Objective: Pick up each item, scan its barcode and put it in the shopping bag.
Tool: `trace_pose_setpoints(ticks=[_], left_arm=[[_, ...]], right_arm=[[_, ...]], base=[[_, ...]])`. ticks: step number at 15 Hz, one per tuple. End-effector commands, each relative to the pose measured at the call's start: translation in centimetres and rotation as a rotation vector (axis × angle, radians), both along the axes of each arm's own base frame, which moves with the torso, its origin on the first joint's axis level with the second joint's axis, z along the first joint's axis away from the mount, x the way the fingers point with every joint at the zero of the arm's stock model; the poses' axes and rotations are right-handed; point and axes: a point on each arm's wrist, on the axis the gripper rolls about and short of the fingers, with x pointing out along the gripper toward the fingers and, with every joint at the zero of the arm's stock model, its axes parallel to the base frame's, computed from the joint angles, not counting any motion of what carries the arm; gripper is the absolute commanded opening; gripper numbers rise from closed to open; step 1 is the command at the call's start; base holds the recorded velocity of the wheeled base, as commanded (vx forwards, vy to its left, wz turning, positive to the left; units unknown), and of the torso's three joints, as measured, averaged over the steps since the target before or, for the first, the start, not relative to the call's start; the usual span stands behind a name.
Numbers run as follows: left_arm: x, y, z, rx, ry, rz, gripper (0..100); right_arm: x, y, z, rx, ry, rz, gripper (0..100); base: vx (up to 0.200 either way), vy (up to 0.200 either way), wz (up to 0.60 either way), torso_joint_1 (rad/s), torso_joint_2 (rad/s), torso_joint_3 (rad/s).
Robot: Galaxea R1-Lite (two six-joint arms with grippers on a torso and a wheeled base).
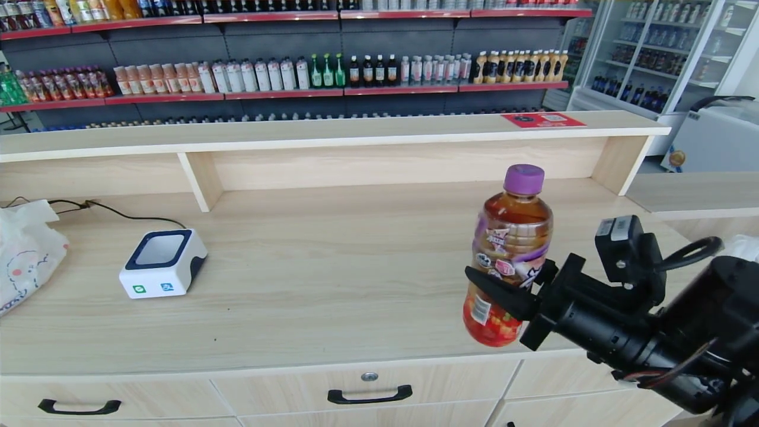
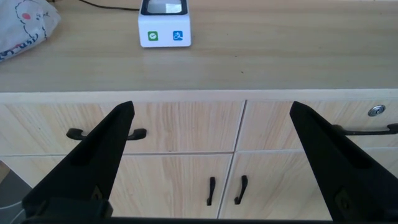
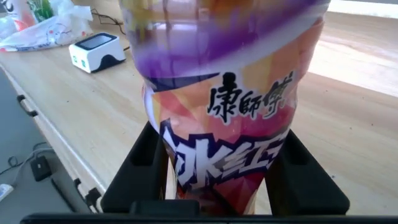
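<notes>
A long pale wooden counter point(image 1: 332, 284) spans the head view, with a raised ledge point(image 1: 332, 133) along its back and store shelves point(image 1: 284, 89) beyond it carrying rows of bottled drinks too small and too many to count. At the counter's far left lies one white plastic shopping bag point(image 1: 24, 255), slumped and crumpled and cut off by the edge of the view; what it holds cannot be made out. One bottle point(image 1: 510, 255) hangs in the air over the counter's front right part, leaning slightly, filled nearly to its purple cap with amber-brown drink. Its lower half carries a colourful label with a small barcode patch on the side. The right gripper point(image 1: 504, 287) is clamped round the bottle's lower body, one black finger crossing the front and the other hidden behind; in the right wrist view both fingers point(image 3: 143, 168) press against the label. One white scanner point(image 1: 163, 263) with a dark-framed window sits on the counter's left part, near the bag but not touching it, and a black cable point(image 1: 118, 214) runs behind it. The left gripper point(image 2: 210, 118) hangs in front of the cabinet doors below the counter edge, its fingers spread wide and holding nothing. Two black drawer handles point(image 1: 369, 395) show under the counter in the head view.
</notes>
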Motion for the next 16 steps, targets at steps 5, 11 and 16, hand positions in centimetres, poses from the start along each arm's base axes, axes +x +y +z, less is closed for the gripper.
trace_pose_setpoints(ticks=[5,11,16], left_arm=[[0.0,0.0,0.0,-0.002,-0.001,0.000,100],[0.0,0.0,0.0,-0.002,-0.001,0.000,100],[0.0,0.0,0.0,0.001,-0.001,0.000,100]], right_arm=[[-4.1,1.9,1.8,0.129,0.058,0.200,0],[-4.7,4.4,3.8,0.309,0.178,0.350,0],[-5.0,6.4,7.3,0.459,0.176,0.471,0]], base=[[0.000,0.000,0.00,0.000,0.00,0.000],[0.000,0.000,0.00,0.000,0.00,0.000],[0.000,0.000,0.00,0.000,0.00,0.000]])
